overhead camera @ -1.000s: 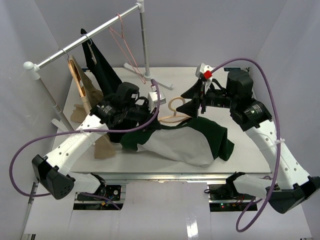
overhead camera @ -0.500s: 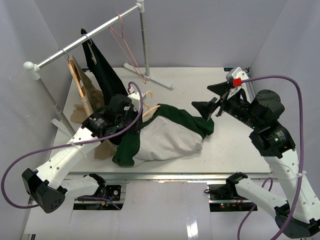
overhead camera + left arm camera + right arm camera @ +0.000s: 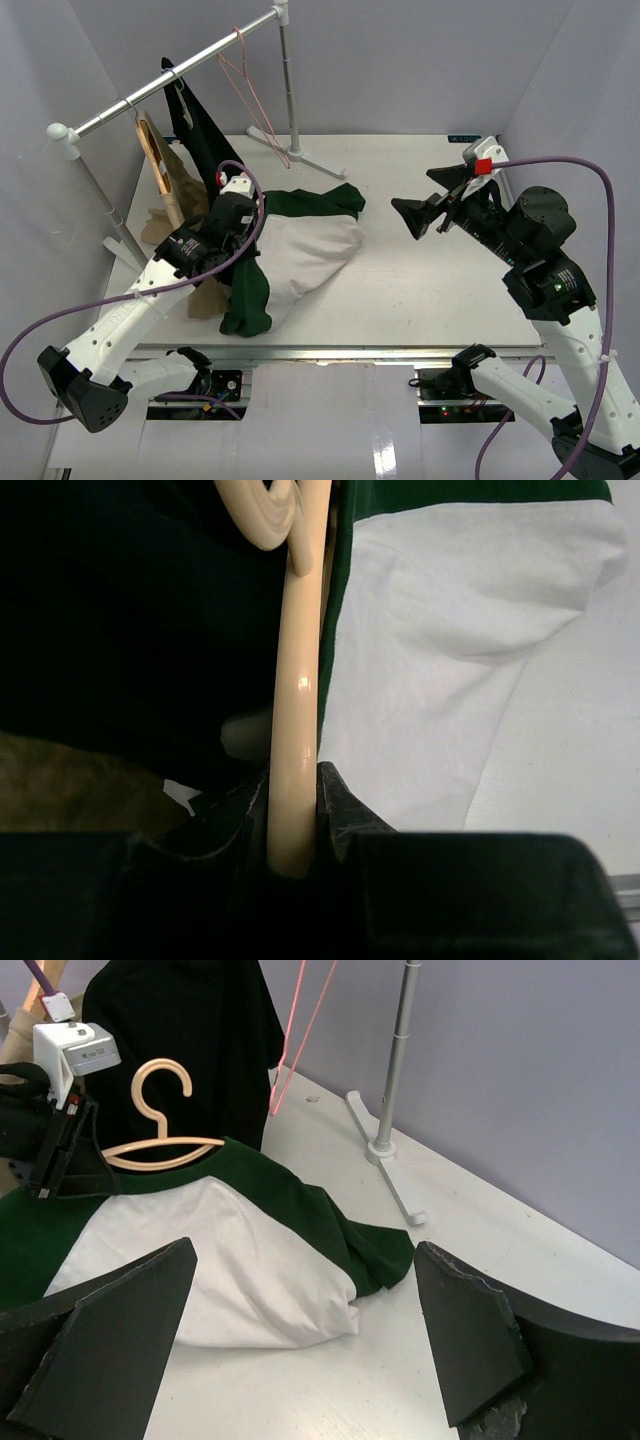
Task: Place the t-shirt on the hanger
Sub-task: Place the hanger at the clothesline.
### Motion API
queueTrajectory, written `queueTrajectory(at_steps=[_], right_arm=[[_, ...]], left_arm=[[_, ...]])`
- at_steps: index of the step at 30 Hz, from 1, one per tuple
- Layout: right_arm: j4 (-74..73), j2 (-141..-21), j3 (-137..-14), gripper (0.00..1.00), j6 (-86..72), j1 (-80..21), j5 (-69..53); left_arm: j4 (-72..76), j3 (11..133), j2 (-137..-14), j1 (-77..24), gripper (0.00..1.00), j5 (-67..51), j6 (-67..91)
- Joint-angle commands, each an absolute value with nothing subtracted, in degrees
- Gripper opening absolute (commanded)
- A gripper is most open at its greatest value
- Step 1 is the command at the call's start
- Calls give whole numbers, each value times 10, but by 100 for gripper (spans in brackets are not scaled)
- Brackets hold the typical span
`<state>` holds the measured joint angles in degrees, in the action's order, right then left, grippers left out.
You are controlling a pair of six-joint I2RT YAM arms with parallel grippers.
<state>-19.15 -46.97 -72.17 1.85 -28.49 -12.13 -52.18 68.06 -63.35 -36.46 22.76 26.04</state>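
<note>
- Left wrist view: the left pincer (image 3: 293, 815) is pressed onto the hanger (image 3: 297, 680), one black finger on each side of the pale wooden bar at lower centre.
- That bar runs straight up the frame to its curved hook at the top edge.
- Right of the bar lies the shirt (image 3: 430, 630), cream panel up, with a green strip along the top; black cloth fills the left.
- Top view: the left pincer (image 3: 233, 203) sits left of centre at the upper left corner of the shirt (image 3: 295, 255), which lies on the table (image 3: 420, 290). A green part trails toward the lower edge.
- Right wrist view: the hanger (image 3: 160, 1145) rests at the green neckline of the shirt (image 3: 230, 1250), hook upward against the black garment (image 3: 180, 1030); how far it reaches inside I cannot tell.
- The right pincer (image 3: 305, 1260) is spread wide and grips nothing; in the top view it (image 3: 425, 195) hovers at right, well apart from the shirt.
- At upper left the rail (image 3: 170, 85) carries the black garment, a tan garment (image 3: 165, 190) and a pink wire hanger (image 3: 250, 100).
</note>
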Motion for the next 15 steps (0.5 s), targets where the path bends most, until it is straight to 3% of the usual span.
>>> queueTrajectory(at_steps=[1,15], right_arm=[[-169,-455,-713,96,18,-283,-106],[-168,-437,-692,96,33,-300,-58]], left_arm=[[-495,758,-644,-360,0,325,305],[-477,949,-789,-355,0,492,317]])
